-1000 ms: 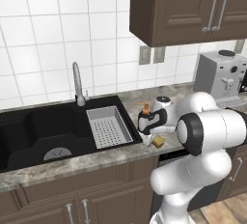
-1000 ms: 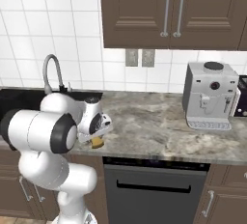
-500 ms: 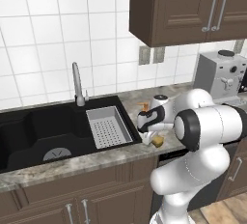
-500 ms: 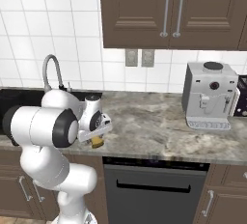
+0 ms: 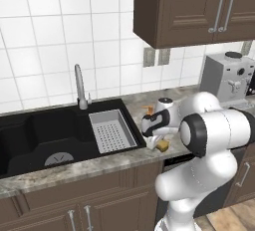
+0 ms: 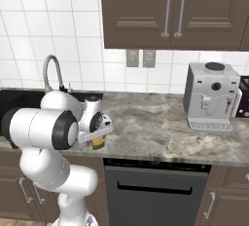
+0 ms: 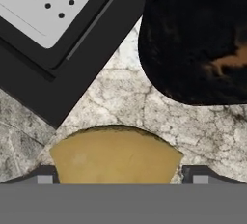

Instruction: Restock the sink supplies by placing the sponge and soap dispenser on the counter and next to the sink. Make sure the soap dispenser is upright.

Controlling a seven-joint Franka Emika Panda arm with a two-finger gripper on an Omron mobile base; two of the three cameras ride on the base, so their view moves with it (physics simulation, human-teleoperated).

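A: Where is the small yellow-tan rounded sponge (image 5: 163, 146) seen?

B: It is seen lying on the grey-brown marbled stone bench (image 5: 107, 164), just beside the right rim of the wide black double-basin sink (image 5: 45, 135). In the hand view the sponge (image 7: 115, 154) is framed between the two dark fingertips (image 7: 44, 175) of the tool, one at each side of it.

A: How is the tool (image 5: 158, 143) held?

B: Its jaws are seen spread wide, a fingertip standing off each end of the sponge. Whether the pads are touching the sponge cannot be told. In the right base view the tool (image 6: 99, 141) is seen low over the sponge (image 6: 98, 143), near the front edge of the bench (image 6: 160, 132).

A: And the small black rounded soap bottle with the orange pump top (image 5: 148, 116)?

B: It is seen on the bench just behind the sponge, close to the sink's right rim, largely covered by the white arm. In the hand view its black body (image 7: 195, 39) is seen near the sponge, with marbled stone between them. It is seen standing upright.

A: What else is shown beside the sink?

B: A grey perforated tray insert (image 5: 110, 130) is set in the right part of the sink, and a slim chrome faucet (image 5: 79, 88) is mounted behind it. A grey coffee machine (image 6: 210, 97) is placed on the bench well to the right of the sink.
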